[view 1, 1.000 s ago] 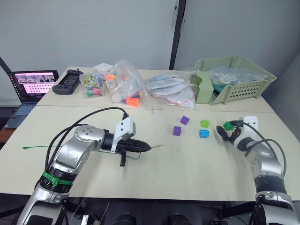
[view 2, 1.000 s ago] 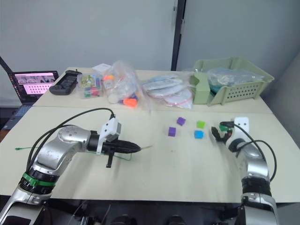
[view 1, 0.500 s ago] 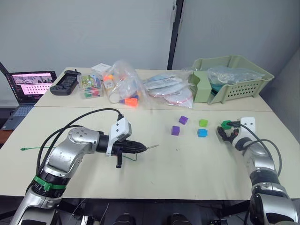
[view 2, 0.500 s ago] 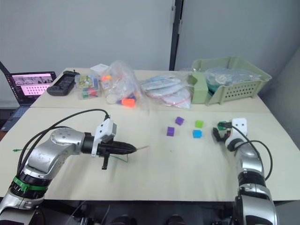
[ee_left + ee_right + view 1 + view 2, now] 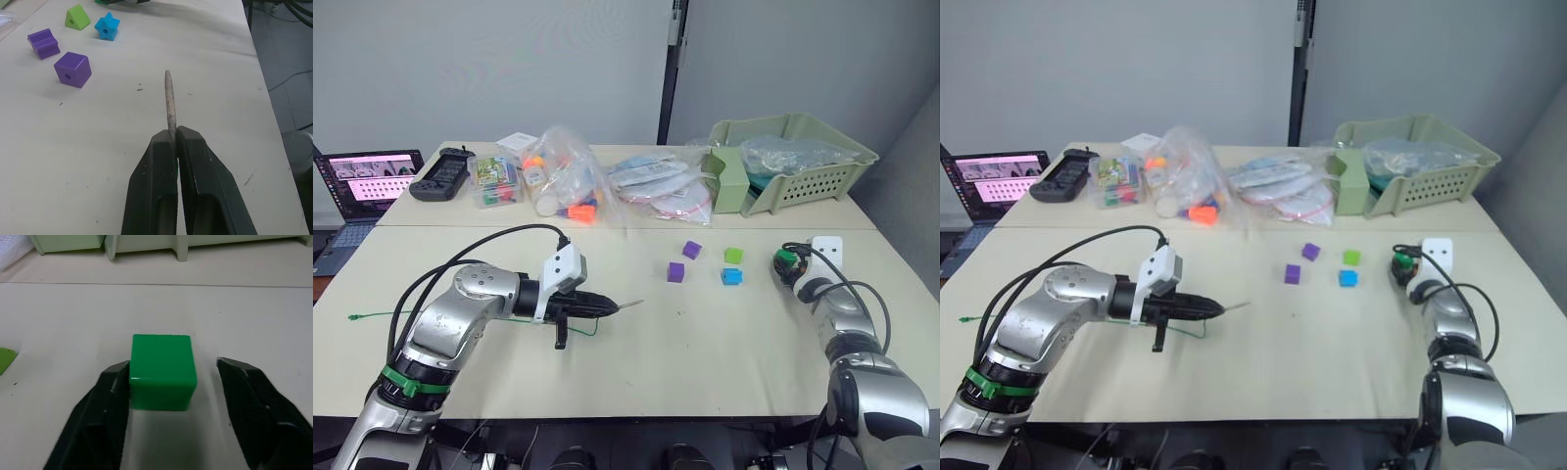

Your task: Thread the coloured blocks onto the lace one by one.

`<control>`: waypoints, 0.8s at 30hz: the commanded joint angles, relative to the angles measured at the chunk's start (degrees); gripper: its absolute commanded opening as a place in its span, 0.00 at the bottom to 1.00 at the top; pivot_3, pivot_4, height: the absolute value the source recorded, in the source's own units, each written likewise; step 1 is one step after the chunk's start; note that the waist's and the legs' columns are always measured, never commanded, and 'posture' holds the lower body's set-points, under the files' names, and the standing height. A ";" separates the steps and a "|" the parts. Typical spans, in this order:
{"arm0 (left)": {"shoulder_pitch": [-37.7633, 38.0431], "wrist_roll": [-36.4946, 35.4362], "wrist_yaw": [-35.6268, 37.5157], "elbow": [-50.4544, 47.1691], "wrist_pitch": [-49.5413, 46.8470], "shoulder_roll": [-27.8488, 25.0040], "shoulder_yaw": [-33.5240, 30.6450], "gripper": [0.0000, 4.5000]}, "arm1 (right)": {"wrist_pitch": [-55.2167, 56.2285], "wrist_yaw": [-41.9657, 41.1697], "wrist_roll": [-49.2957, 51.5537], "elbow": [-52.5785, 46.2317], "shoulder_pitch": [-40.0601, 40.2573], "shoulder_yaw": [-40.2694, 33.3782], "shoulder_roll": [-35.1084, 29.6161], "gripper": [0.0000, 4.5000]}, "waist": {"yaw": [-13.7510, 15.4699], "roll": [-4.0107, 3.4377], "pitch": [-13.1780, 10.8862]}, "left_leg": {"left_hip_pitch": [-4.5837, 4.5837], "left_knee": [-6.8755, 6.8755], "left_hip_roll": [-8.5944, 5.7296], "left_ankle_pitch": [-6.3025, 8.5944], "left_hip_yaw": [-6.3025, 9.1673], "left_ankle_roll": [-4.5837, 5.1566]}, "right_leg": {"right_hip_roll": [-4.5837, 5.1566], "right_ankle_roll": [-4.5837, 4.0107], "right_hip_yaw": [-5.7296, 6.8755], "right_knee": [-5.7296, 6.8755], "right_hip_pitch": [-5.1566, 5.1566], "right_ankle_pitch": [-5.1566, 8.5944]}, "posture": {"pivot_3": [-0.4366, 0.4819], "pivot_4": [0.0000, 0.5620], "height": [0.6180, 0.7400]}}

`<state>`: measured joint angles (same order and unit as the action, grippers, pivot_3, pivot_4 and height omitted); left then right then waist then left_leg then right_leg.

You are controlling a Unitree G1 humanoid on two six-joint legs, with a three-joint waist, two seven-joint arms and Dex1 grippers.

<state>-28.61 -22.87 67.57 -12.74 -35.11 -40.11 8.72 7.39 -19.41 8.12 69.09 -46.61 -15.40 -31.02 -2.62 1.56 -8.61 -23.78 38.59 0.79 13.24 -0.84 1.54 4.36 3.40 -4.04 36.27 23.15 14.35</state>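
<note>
Lace (image 5: 599,323) first: your left pincer (image 5: 172,142) has its fingers pressed together on the stiff tan tip (image 5: 169,105), which sticks straight out past the fingertips toward the blocks. The dark-green cord loops under the pincer and its far end trails off along the table (image 5: 705,343) toward your left edge (image 5: 372,315).

Your left arm is bent at the elbow, forearm lying low and level over the table, pincer aimed toward the robot's right. Ahead of the tip, well apart from it, sit two purple blocks (image 5: 675,271) (image 5: 692,250), a lime green block (image 5: 733,255) and a blue block (image 5: 731,276), clustered near each other.

Your right arm is drawn in near the right edge of the table, forearm angled forward. The right pincer (image 5: 178,382) is spread, and the dark green block (image 5: 161,370) sits between its fingers: one finger (image 5: 110,387) touches the block's side, the other (image 5: 249,387) stands apart from it.
</note>
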 commanded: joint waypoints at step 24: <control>-6.13 6.20 4.34 14.48 11.16 9.48 11.35 0.00 | -45.99 10.89 22.03 -102.64 49.52 3.22 11.82 0.26 | 1.68 -0.17 0.00 | 0.06 0.22 -0.01 -0.16 0.17 -0.04 | -0.06 -0.04 0.03 0.37 -0.02 0.08 | 0.48 0.27 0.95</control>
<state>-33.06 -17.77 71.34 0.79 -25.97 -31.56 19.32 -37.18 -9.95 29.59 -29.63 1.15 -15.44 -20.57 -0.94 1.38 -8.61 -23.69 38.81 0.77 13.07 -0.68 1.50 4.23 3.32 -3.95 36.66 23.09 14.48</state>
